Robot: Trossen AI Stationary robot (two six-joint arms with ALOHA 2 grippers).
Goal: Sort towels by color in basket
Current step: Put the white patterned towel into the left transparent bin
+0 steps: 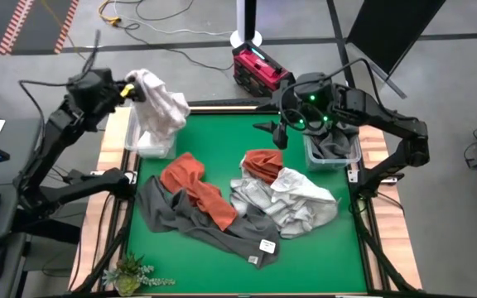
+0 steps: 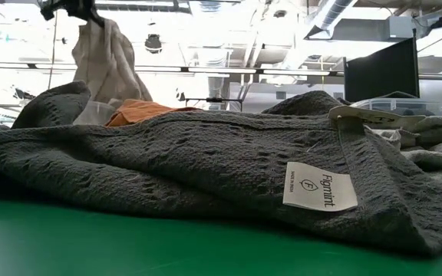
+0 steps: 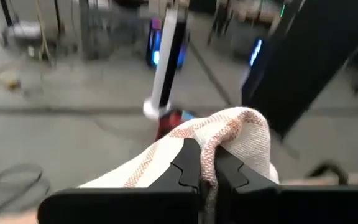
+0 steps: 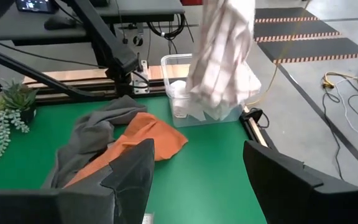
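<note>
The white checked towel (image 1: 157,103) is hanging at the upper left of the high view, over the clear bin (image 1: 151,147), pinched in the clenched left gripper (image 1: 127,91). The release probably calls for lowering it until its folds are settling inside the walls. The right gripper (image 1: 265,129) is waiting, spread wide and empty, beside the right bin (image 1: 333,156) at the upper right.

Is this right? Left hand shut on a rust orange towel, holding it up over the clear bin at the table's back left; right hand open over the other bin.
Wrong on colour. The left hand is shut on a white towel with faint stripes, not a rust orange one; the high view shows it hanging over the back-left clear bin. The rest holds: the right hand is open by the other bin.
</note>
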